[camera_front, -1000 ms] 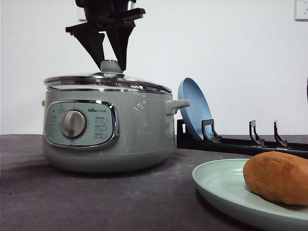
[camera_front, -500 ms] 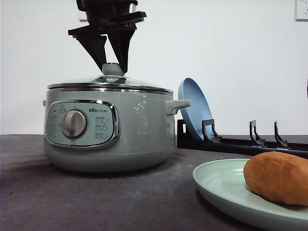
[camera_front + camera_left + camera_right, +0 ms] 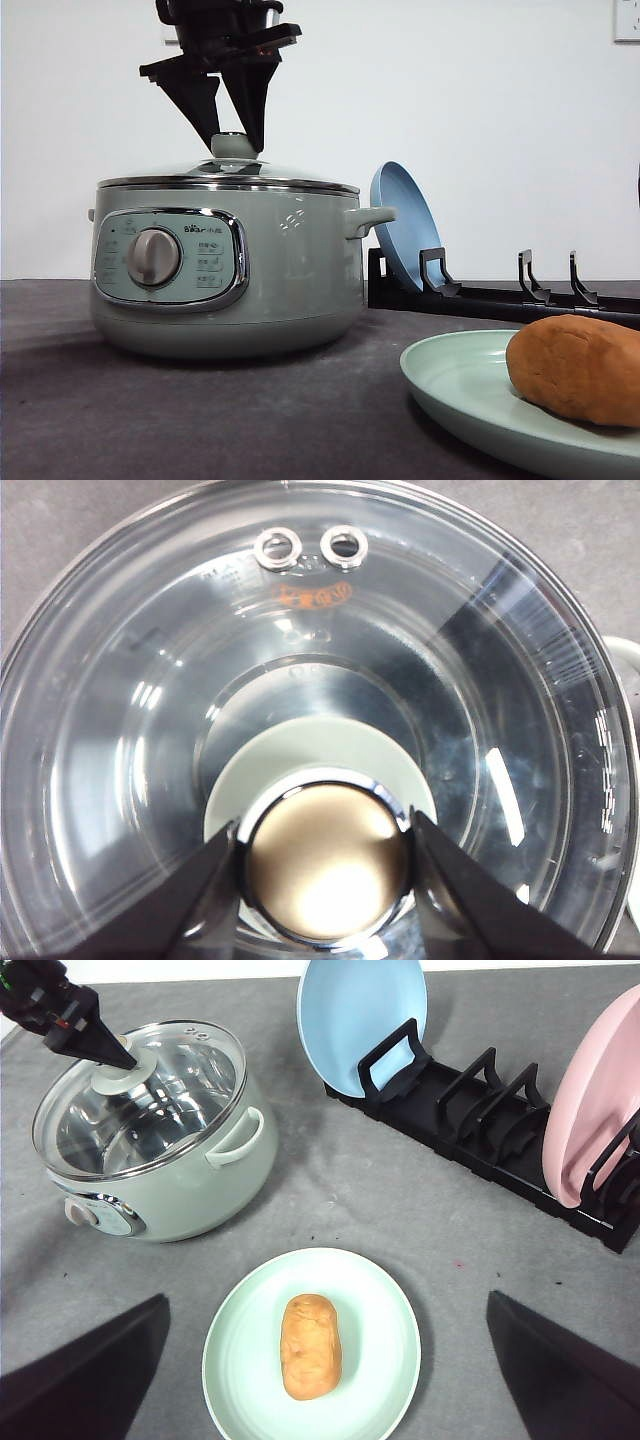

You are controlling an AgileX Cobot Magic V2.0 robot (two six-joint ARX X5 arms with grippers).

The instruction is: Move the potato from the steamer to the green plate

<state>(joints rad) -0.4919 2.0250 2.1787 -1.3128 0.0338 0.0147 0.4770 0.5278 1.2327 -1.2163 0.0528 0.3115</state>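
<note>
The potato point(image 3: 310, 1347) lies on the green plate point(image 3: 380, 1300), right in the middle of it, on the grey table point(image 3: 400, 1200) in front of the steamer point(image 3: 290, 270). The lid point(image 3: 190, 1080) sits flat on the steamer, closed. Above it, the left claw point(image 3: 232, 140) points straight down at the knob point(image 3: 236, 146), its fingers point(image 3: 455, 890) narrow and flanking the knob on both sides in the left wrist view; whether they press it or just brush it, I cannot tell. The right claw point(image 3: 330, 1380) hangs high over the plate, spread wide, holding nothing, its dark fingertips well apart to either side. Behind the plate, a black rack point(image 3: 480, 1130) carries a blue plate point(image 3: 355, 1015) leaning upright and a pink plate point(image 3: 590, 1110) at the far end.
</note>
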